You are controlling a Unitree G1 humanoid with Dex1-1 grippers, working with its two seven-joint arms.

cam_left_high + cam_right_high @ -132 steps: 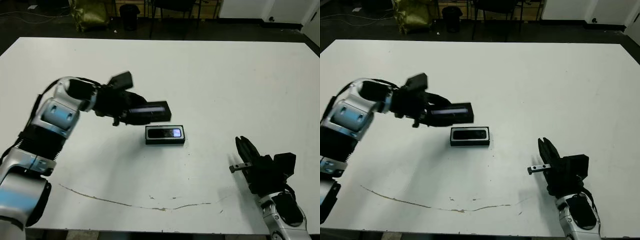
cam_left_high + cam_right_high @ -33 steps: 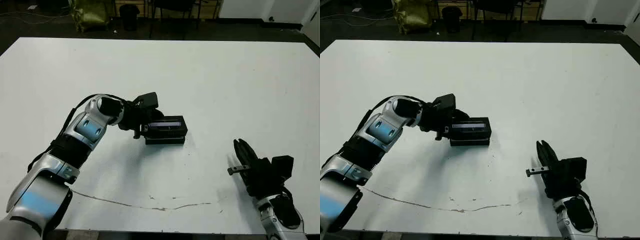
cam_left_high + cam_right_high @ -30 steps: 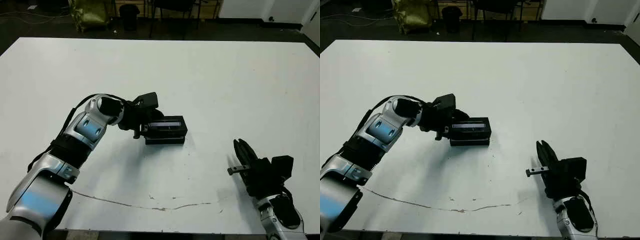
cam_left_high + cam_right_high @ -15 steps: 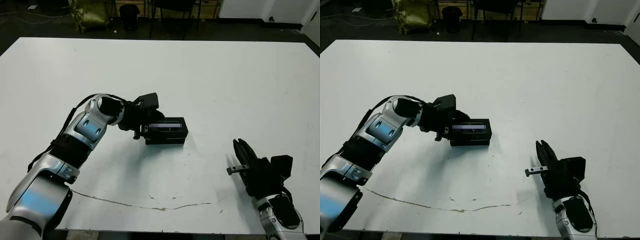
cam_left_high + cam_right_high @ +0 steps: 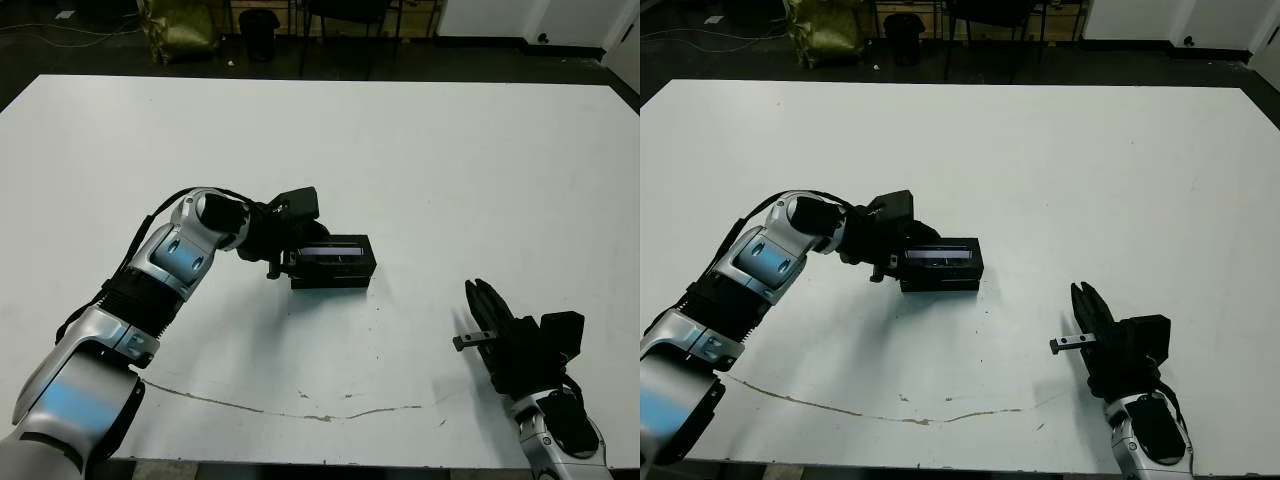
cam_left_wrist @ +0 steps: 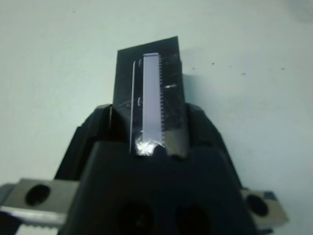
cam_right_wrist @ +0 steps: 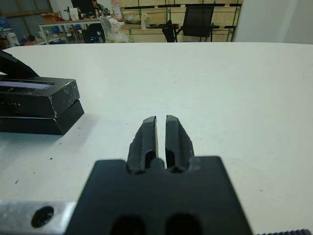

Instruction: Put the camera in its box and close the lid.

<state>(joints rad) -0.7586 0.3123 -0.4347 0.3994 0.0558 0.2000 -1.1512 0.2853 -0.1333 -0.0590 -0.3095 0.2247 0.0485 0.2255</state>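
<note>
Left gripper (image 5: 285, 262) grasps the lid (image 5: 336, 251) by one short end, its black fingers (image 6: 205, 128) closed against the lid's two long edges, as the left wrist view shows. Lid: a flat black cover with a pale purplish window strip along its middle, lying lengthwise directly on top of the box (image 5: 330, 279). In the right wrist view the lid (image 7: 36, 98) rests on the box (image 7: 46, 123) as a second layer, with a visible seam between them and the lid's corner slightly overhanging the box's corner; whether it is fully seated cannot be told. Box: a shallow black tray standing on the white table (image 5: 450, 170), near the table's middle. Camera: hidden under the lid, so its position cannot be confirmed. Right gripper (image 5: 478, 300) lies well apart from the box, toward the table's near edge on the robot's right; its two fingers (image 7: 147, 138) stand nearly together with only a thin slit between them and hold nothing. A thin brownish scratch line (image 5: 300, 410) crosses the table between the box and the near edge.
</note>
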